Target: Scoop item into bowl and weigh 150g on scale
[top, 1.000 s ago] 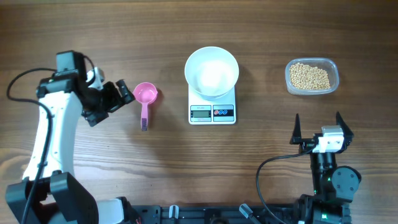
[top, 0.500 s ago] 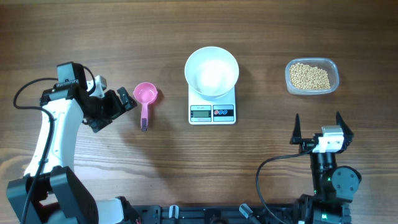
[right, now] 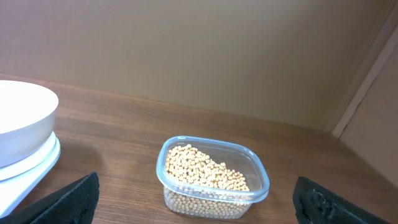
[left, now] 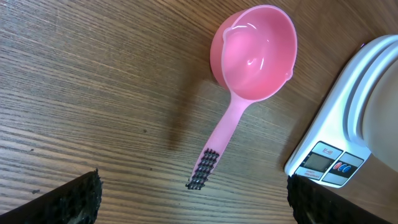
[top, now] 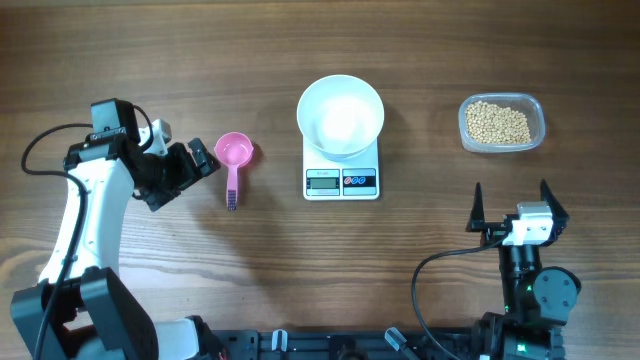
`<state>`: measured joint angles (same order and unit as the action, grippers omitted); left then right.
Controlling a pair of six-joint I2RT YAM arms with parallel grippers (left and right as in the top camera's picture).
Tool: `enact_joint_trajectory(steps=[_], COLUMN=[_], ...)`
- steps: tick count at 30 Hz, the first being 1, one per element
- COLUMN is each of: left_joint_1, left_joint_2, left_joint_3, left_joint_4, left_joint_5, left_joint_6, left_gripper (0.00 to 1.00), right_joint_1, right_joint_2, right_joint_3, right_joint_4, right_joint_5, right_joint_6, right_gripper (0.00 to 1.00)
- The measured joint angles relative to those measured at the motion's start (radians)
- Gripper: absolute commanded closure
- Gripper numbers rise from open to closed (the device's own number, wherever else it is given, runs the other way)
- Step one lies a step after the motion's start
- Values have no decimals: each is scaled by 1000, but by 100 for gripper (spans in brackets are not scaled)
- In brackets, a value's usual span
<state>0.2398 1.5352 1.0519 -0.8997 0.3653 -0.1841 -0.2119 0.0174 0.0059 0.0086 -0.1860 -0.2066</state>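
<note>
The beans fill a clear plastic container at the table's far right. The empty white bowl stands on the scale in the middle. Left of the scale lies a pink scoop, cup away from me and handle toward the front. My left gripper is open just left of the scoop. In the left wrist view the scoop lies ahead of the left gripper, with nothing between its fingers. My right gripper is open near the front, well short of the container, and holds nothing.
The arm bases and black cables sit along the table's front edge. In the right wrist view a brown wall rises behind the table. In that of the left wrist the scale's corner appears close to the left gripper's right finger.
A second ago the left arm moved down a little and slightly toward the front; it has held still since. The right arm has not moved.
</note>
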Motion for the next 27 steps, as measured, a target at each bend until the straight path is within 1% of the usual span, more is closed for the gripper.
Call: enact_joint_trajectory(steps=[14,16,20,22,24,27], left_joint_1=[0,0,0,0,0,0], left_joint_2=[0,0,0,0,0,0], left_joint_3=[0,0,0,0,0,0], left_joint_4=[-7,-18,-30,-31,-31,-32], left_joint_5=[0,0,0,0,1,11], left_joint_6=[0,0,0,0,0,0], left_gripper=[0,0,0,0,0,0], right_joint_1=[0,0,0,0,0,0], right_joint_2=[0,0,0,0,0,0], right_joint_3=[0,0,0,0,0,0], right_joint_4=[0,9,44,82,124,261], right_joint_5=[-2,-43,-233,-360,-477,-569], right_joint_6=[0,24,163,264,395,557], right_gripper=[0,0,0,0,0,0])
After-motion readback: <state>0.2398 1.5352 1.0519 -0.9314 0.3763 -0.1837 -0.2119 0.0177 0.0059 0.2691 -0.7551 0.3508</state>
